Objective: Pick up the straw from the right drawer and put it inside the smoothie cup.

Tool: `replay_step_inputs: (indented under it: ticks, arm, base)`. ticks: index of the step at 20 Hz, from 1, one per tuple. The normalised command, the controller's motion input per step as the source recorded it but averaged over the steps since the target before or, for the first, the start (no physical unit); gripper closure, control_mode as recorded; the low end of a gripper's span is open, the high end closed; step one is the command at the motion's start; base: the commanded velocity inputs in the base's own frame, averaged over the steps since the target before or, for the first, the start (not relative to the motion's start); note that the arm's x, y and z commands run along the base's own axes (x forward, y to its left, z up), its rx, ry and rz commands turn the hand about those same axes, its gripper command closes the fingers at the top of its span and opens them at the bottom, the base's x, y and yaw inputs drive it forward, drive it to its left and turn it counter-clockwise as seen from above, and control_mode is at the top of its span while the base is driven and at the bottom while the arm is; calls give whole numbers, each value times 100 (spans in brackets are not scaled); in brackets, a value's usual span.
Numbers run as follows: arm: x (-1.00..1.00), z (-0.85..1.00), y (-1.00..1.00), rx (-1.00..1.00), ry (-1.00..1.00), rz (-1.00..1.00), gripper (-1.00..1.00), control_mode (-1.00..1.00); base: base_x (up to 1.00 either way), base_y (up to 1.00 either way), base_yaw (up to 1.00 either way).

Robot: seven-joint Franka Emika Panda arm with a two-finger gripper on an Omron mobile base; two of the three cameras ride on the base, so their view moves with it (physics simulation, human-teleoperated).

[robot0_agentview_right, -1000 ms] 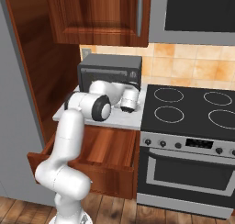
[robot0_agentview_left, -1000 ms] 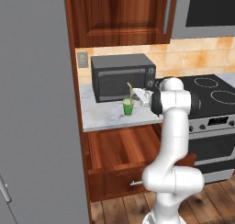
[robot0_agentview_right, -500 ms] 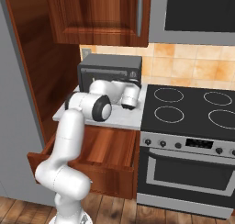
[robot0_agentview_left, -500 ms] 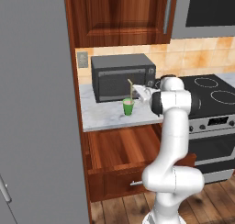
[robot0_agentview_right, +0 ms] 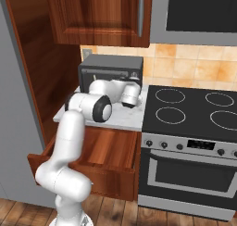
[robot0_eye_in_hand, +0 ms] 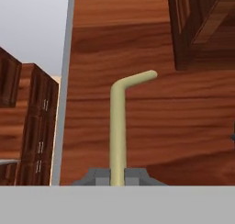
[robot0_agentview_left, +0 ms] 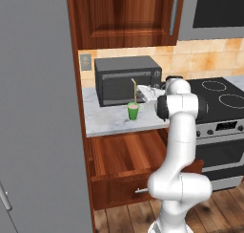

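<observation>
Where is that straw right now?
In the left base view the straw stands upright above the smoothie cup, in front of the microwave; the hand view shows the fingers pinching it.

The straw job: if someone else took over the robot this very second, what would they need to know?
Gripper: shut on the straw, which stands between the fingertips with its bent tip up.
Straw: upright above the green cup; the left base view does not settle whether its lower end is inside yet.
Cup: on the counter in front of the microwave.
Drawer: pulled open.
Done: straw out of the drawer and carried to the cup.
Left: lower it in if needed, then let go.
</observation>
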Motion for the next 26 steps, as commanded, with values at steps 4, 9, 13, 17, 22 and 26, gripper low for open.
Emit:
replay_step_inputs:
  ticks: [4,9,13,17,22,26]
  arm:
    - [33,-45,0,-1,0,0,100,-100]
    - [31,-40,0,0,0,0,100,-100]
    - [30,-18,0,0,-1,0,100,-100]
    - [16,-5,0,0,-7,0,100,-100]
    - [7,-5,0,0,-12,0,100,-100]
    - [-9,-11,-4,-1,-8,0,-100,-100]
  base:
    - [0,0,0]
    - [0,0,0]
    - [0,0,0]
    - [0,0,0]
    - [0,0,0]
    - [0,0,0]
